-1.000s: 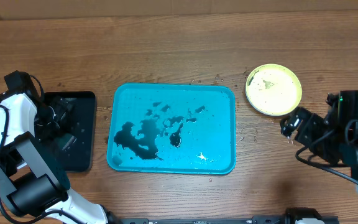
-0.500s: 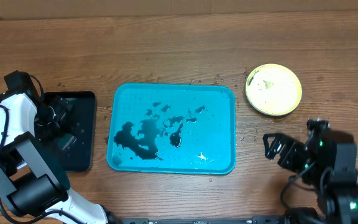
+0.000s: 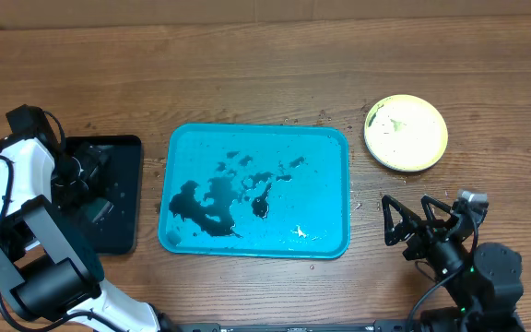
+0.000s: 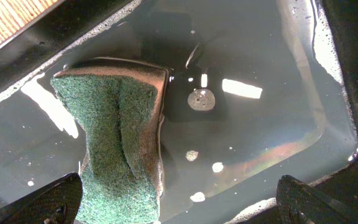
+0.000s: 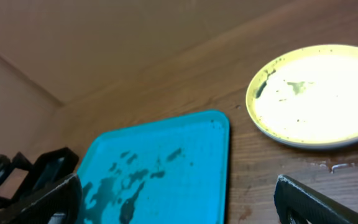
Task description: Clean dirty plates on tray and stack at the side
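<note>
— While the plate (image 3: 406,133) sits on the table (image 3: 247,65) right of the tray (image 3: 258,129), how are the fingers?
— Both spread: right gripper (image 3: 411,219) beside the tray, left gripper (image 4: 179,208) over a sponge (image 4: 120,137).

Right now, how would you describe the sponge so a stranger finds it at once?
Start at the big turquoise tray; left of it sits a smaller black tray holding water. The sponge lies in that water, the only green, rough-topped thing there.
</note>
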Robot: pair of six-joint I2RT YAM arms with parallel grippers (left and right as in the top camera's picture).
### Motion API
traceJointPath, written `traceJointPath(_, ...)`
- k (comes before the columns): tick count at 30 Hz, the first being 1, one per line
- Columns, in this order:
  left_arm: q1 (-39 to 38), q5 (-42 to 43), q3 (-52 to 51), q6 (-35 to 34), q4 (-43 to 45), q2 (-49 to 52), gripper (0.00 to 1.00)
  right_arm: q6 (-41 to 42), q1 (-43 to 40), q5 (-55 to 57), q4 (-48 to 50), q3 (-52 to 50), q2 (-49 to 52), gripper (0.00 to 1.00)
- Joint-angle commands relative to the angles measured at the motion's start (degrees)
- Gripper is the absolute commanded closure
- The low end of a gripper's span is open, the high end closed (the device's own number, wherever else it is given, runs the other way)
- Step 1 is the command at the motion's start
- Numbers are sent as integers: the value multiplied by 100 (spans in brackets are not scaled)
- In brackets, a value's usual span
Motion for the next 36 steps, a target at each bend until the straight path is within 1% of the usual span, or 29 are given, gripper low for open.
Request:
traceJointPath(1, 22, 13, 105, 48, 4, 74, 0, -63, 31, 302, 461, -470, -385, 0)
traceJointPath(9, 22, 13, 105, 48, 4, 72, 0, -68, 24, 503, 1799, -1440, -782, 0)
traceJointPath(13, 22, 13, 105, 48, 4, 74, 0, -68, 24, 595, 2184, -1731, -894, 0)
traceJointPath(18, 20, 13, 105, 48, 4, 72, 0, -181, 20, 627, 2315, -1980, -1231, 0)
traceJointPath(23, 22, 13, 105, 48, 4, 72, 0, -201, -17, 664, 2533, -2151, -1250, 0)
traceJointPath(29, 22, 13, 105, 48, 4, 72, 0, -247, -81, 1167, 2505, -2164, -1250, 0)
traceJointPath(35, 22, 15, 105, 48, 4, 72, 0, -1141, -238, 1191, 2481, -2164, -1250, 0)
traceJointPath(36, 22, 13, 105, 48, 4, 74, 0, -1432, -308, 1198, 2479, -2164, -1250, 0)
